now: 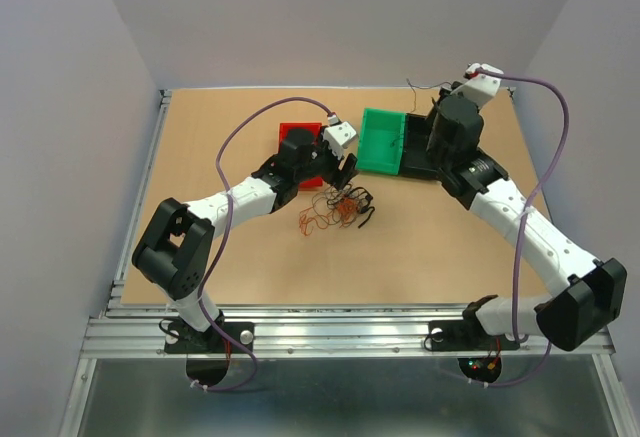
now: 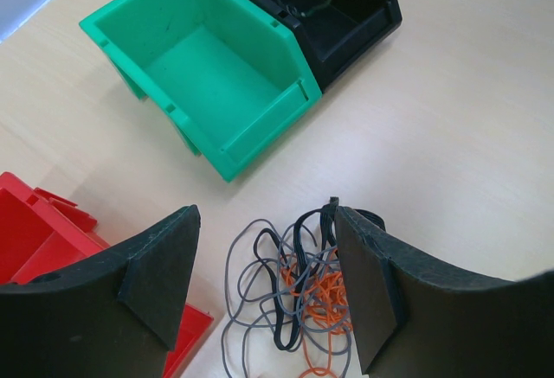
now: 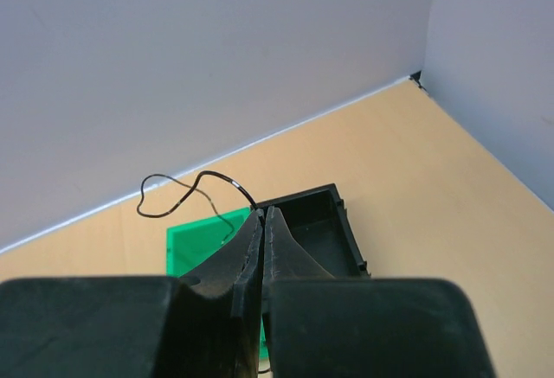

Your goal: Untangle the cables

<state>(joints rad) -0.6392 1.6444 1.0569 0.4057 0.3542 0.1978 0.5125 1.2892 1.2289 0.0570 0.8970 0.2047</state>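
On table, under left gripper (image 2: 262,215): cables (image 2: 290,296), seen as a loose bunch of black, grey and orange loops; jaws held apart.
Green bin (image 2: 260,149): set touching black bin.
Black bin (image 2: 385,15): black wire (image 3: 186,189) dangled into it, pinched by closed right gripper (image 3: 262,214).
Red bin (image 2: 35,231): mostly hidden.

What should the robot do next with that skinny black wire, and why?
Probably open the right jaws and let it drop: they are shut on the thin black wire, held above the black bin, away from the tangled bunch.
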